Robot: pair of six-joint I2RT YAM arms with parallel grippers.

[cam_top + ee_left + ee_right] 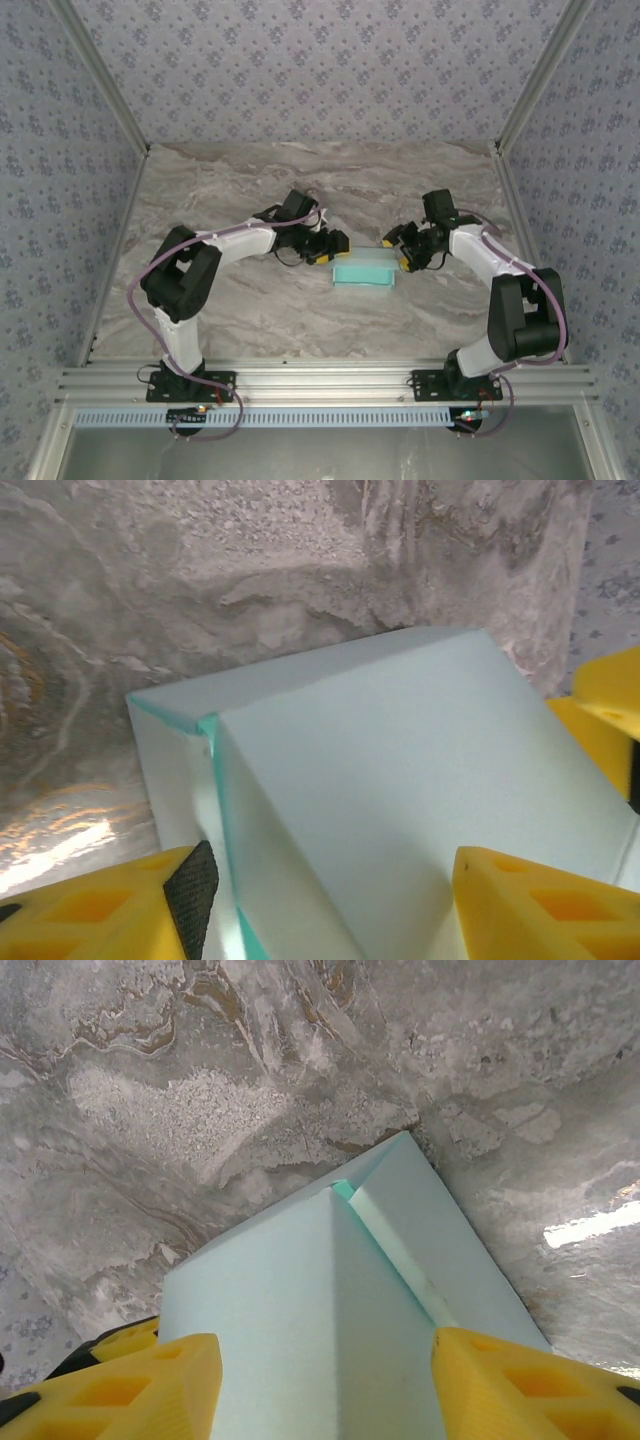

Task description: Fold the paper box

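Observation:
The paper box (364,270) is a light cyan, small rectangular box lying on the marble table. My left gripper (335,248) is at its left end and my right gripper (397,250) at its right end. In the left wrist view the box (400,780) spreads wider than the gap between my open yellow fingers (330,910), which stand over it; a side flap stands slightly ajar at its left corner. In the right wrist view the box (320,1290) likewise lies under and between my open fingers (328,1390), with a narrow seam showing along its top. I see no firm pinch by either gripper.
The marble tabletop (250,320) lies bare around the box. Patterned walls close in the back and both sides. The other arm's yellow finger (600,710) shows past the box's far end in the left wrist view.

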